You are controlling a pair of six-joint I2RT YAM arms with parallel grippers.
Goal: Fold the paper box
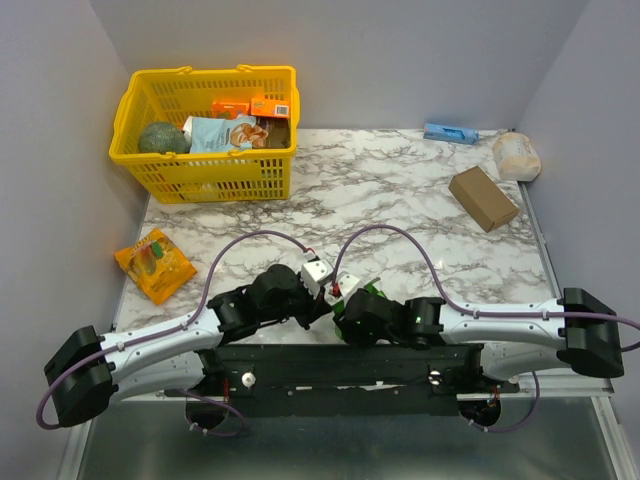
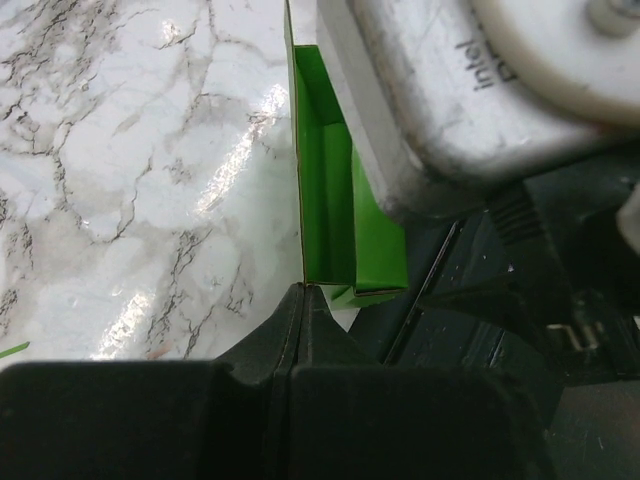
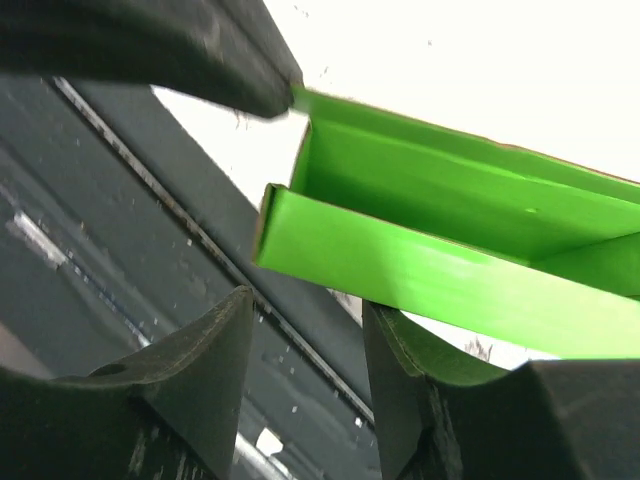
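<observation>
The paper box is bright green thin card, partly folded with its walls standing, at the table's near edge. My left gripper is shut and pinches the edge of one wall. In the right wrist view the paper box hangs just above my right gripper, which is open; one fingertip touches the box's underside. The left finger holds the box's far corner. In the top view only a sliver of the paper box shows between the left gripper and the right gripper.
A yellow basket with packets stands at the back left. An orange packet lies at the left. A brown cardboard box, a blue item and a white bundle lie at the back right. The black base rail runs under the grippers.
</observation>
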